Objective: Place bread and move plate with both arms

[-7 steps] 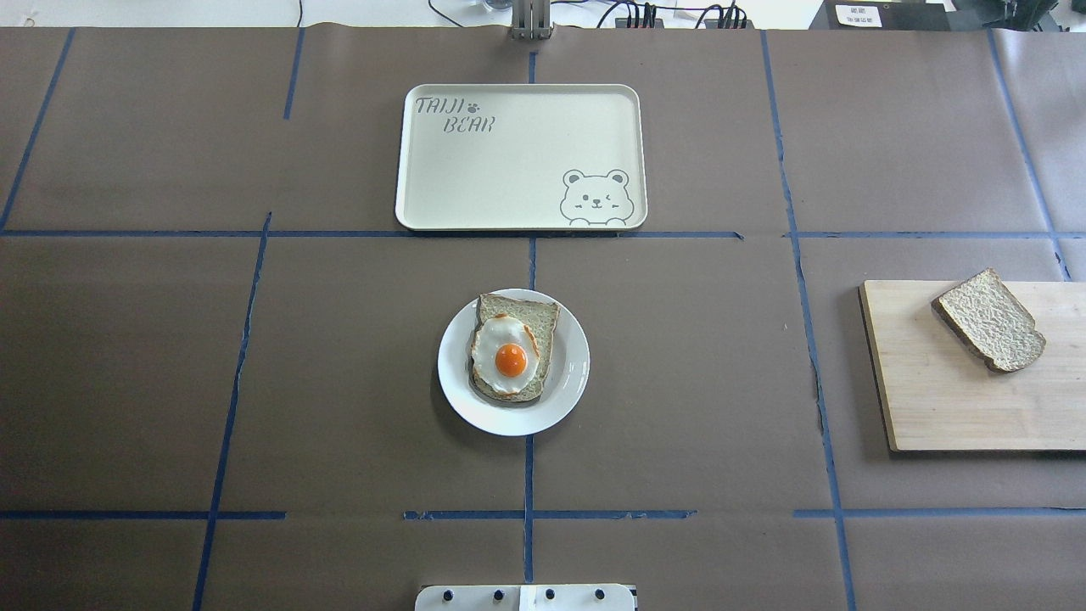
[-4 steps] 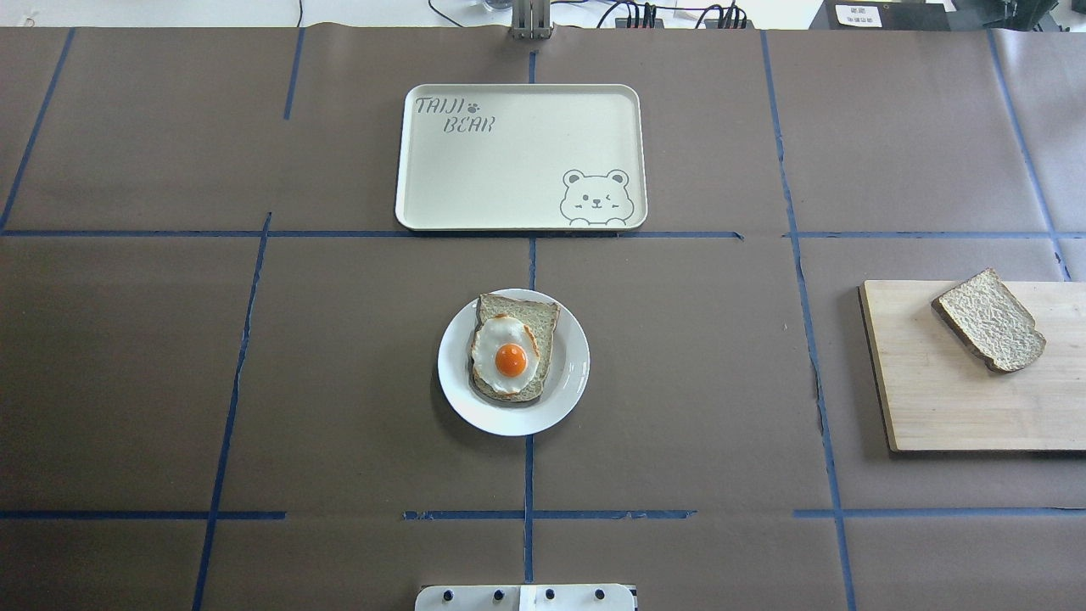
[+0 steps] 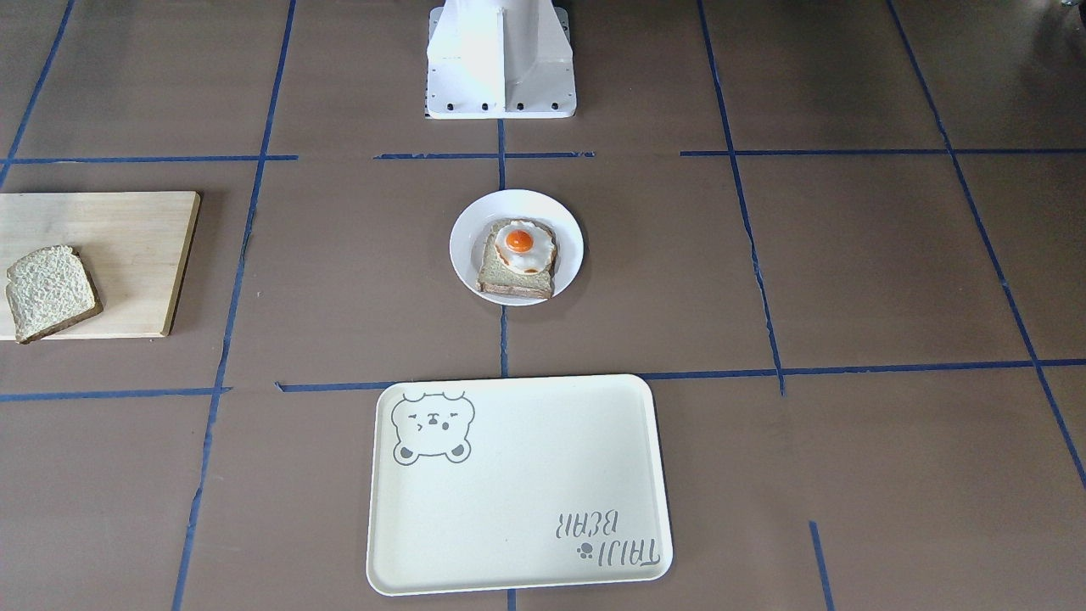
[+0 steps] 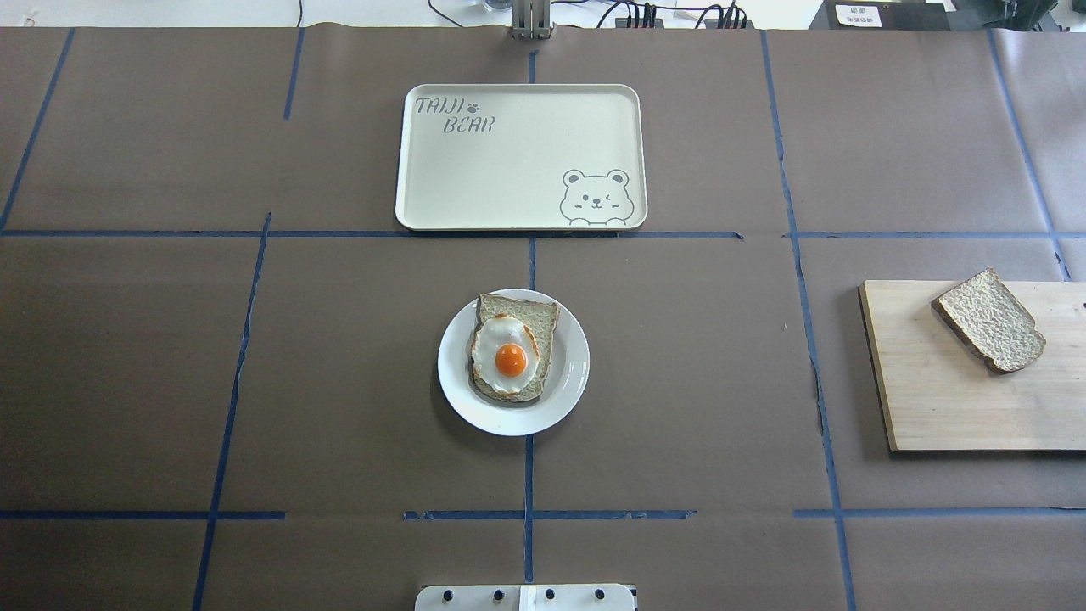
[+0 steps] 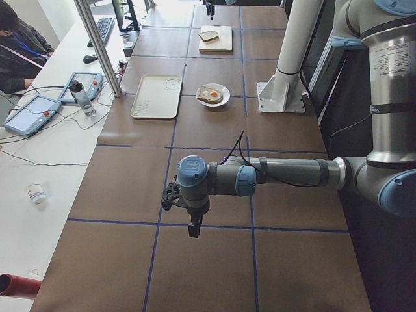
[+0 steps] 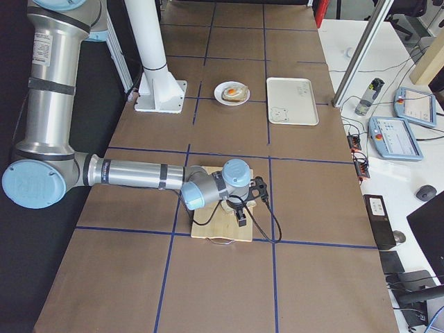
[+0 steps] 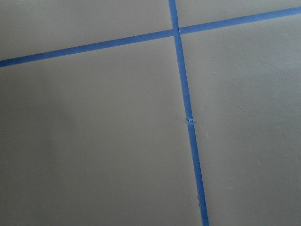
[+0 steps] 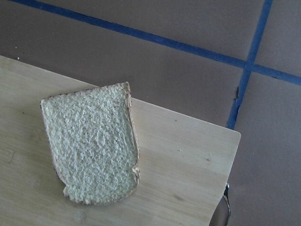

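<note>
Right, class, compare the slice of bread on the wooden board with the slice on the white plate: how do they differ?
The bread lies bare; the toast carries a fried egg. The bread rests on a wooden board, the toast on a round plate. The bread sits off to one side, the toast centrally. Both lie flat and share a loaf outline.

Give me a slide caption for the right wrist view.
Bread flat on the board, at its edge; taped table beyond.
</note>
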